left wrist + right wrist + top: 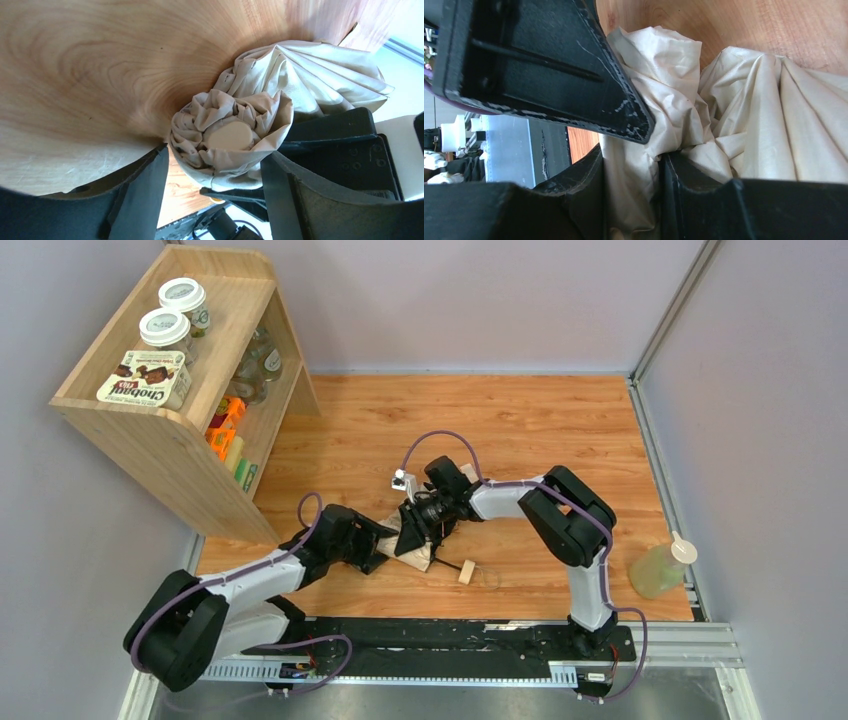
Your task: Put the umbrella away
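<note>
Right gripper (631, 162) pinches pale fabric of the umbrella (280, 75), lying near-centre on the table (560, 420); left gripper (214, 157) stands spread around its bunched end. Far left, a shelf (160, 450) bears two lidded jars (165, 328) and a carton (145, 377).

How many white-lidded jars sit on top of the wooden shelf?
2: far jar at the back; near jar before it, beside the Chobani box. Others may hide inside the shelf.

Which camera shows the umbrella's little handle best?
The top camera. Only there does the cream handle show, lying on the table near the arms. The left wrist and right wrist cameras show just the umbrella's crumpled fabric, no handle.
</note>
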Available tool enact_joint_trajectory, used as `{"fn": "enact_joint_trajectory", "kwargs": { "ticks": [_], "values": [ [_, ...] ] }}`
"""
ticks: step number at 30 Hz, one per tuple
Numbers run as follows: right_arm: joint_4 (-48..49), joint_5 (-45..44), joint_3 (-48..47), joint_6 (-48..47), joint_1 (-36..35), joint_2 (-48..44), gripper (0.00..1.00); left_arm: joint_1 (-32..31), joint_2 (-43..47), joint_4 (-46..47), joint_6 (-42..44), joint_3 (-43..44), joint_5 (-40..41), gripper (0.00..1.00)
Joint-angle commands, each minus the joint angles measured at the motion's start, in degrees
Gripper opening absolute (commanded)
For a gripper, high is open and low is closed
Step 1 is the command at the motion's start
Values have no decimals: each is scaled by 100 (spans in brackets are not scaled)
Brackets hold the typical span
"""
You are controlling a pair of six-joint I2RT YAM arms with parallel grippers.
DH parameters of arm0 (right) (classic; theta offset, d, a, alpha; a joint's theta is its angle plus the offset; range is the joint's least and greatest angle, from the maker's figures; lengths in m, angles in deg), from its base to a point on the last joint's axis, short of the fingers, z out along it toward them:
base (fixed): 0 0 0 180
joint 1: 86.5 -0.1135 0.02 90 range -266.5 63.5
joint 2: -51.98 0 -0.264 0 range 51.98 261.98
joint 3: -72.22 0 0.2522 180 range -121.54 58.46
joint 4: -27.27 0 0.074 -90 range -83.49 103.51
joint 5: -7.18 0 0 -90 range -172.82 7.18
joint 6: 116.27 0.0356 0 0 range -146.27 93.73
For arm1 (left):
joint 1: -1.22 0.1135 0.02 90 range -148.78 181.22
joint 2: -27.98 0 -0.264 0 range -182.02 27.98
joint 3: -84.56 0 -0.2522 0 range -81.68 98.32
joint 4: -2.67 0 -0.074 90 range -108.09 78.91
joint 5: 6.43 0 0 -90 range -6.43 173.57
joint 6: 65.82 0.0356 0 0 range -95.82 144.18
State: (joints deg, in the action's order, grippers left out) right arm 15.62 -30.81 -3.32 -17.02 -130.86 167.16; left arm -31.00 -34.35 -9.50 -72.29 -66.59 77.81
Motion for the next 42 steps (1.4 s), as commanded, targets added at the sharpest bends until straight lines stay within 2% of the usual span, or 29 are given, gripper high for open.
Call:
{"fn": "enact_joint_trajectory", "kwargs": {
  "ticks": [1,3,5,7,8,9,10,11,13,15,16,17,18,22,24,26,28,30,33,39,42],
  "values": [
    [-1415,-455,342,-38,-55,620,0,-126,-473,-97,-48,65,557,72],
    [-1459,-402,316,-73,-55,620,0,-126,-701,-36,5,-102,864,68],
    [-1450,-332,298,-91,-47,638,0,-126,-877,254,162,-261,1049,60],
    [-1433,-297,289,-91,-55,612,0,-126,-1018,368,304,-331,1173,44],
    [-1441,-279,280,-99,-55,594,0,-126,-1088,595,356,-410,1147,39],
    [-1459,-279,272,-117,-64,559,0,-126,-1089,650,391,-437,1147,26],
    [-1494,-305,263,-143,-73,524,0,-126,-1037,633,487,-454,1208,19],
    [-1564,-375,237,-178,-73,489,0,-126,-993,563,523,-463,1235,9],
    [-1696,-507,193,-222,-90,401,0,-126,-791,405,611,-446,1296,0],
    [-1705,-717,201,-196,-108,182,0,-126,-615,2,673,-393,1349,0],
    [-1749,-814,184,-196,-125,68,4,-126,-553,-61,690,-402,1341,0],
    [-1819,-893,149,-179,-134,-81,10,-126,-440,-332,638,-393,1332,0],
    [-1845,-1042,131,-118,-143,-240,23,-126,-412,-413,629,-376,1332,0],
    [-2214,-2165,8,-126,-362,-1257,62,-126,-333,-685,541,-340,1200,0],
    [-2346,-2702,8,-196,-538,-1742,78,-126,-368,-782,497,-270,1130,0],
    [-2347,-3282,130,-275,-713,-2199,86,-126,-464,-949,445,-147,1042,0],
    [-2181,-4168,376,-493,-1064,-2665,89,-126,-596,-1169,436,54,928,0],
    [-1778,-5467,700,-836,-1582,-2964,91,-126,-710,-1353,401,151,761,0],
    [-987,-6891,1097,-1302,-2303,-3063,92,-126,-869,-1503,225,283,472,0],
    [692,-8793,1362,-2313,-3201,-2221,90,-126,-1054,-1890,67,468,102,0],
    [1089,-9207,1204,-2578,-3342,-1605,88,-126,-1080,-2056,-4,547,-12,0]
  ]
}}
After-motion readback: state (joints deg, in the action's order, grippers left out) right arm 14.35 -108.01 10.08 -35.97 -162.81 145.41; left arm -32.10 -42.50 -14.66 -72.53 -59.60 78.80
